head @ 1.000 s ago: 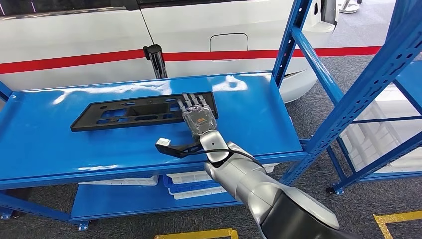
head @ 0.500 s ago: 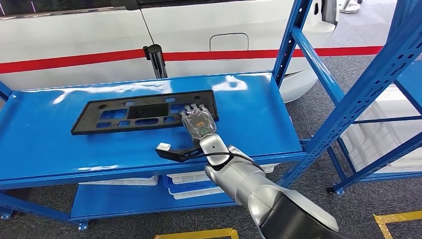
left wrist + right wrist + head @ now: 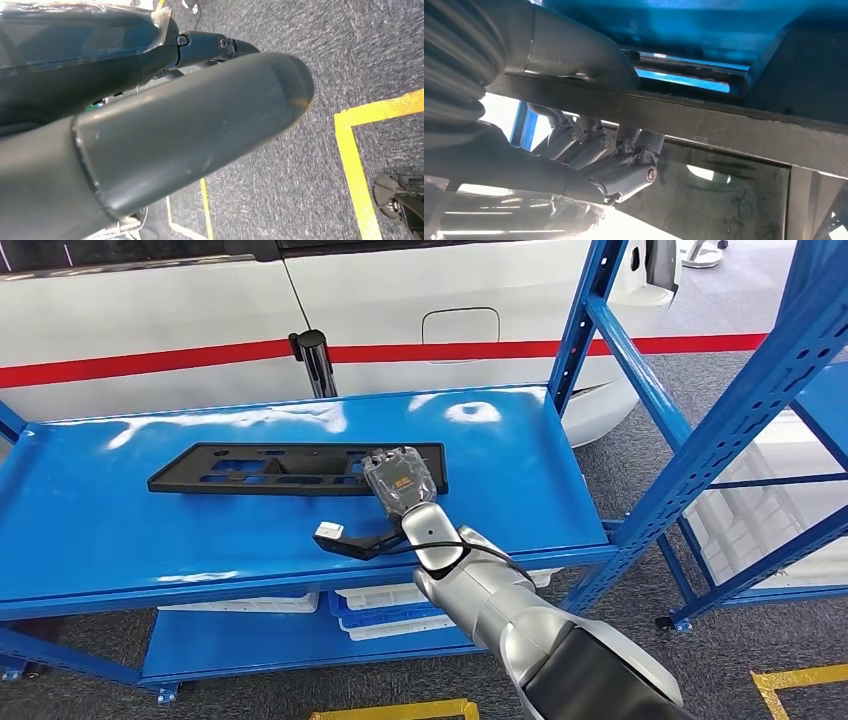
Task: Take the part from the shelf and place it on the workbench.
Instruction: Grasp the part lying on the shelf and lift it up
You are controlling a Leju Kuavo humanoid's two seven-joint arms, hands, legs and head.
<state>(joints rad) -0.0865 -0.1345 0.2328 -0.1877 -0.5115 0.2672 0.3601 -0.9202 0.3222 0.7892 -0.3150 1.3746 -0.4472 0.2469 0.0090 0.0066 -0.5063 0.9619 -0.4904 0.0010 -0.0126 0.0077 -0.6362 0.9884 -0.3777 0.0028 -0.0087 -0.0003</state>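
The part, a long black plastic frame with cut-outs, is over the blue top shelf, seen at a slant. My right hand grips its right end. In the right wrist view the thumb lies on one side of the frame's black bar and the fingers curl round the other side. My left hand hangs over the grey carpet with its thick thumb stretched out and nothing in it.
A white car with a red barrier belt in front of it stands close behind the shelf. A blue upright rises at the shelf's right end, with another blue rack beyond it. White bins sit on the lower shelf. Yellow tape marks the floor.
My right hand's fingers went from lying flat on the part to curling round its right end. The part has tipped and now looks flatter and narrower.
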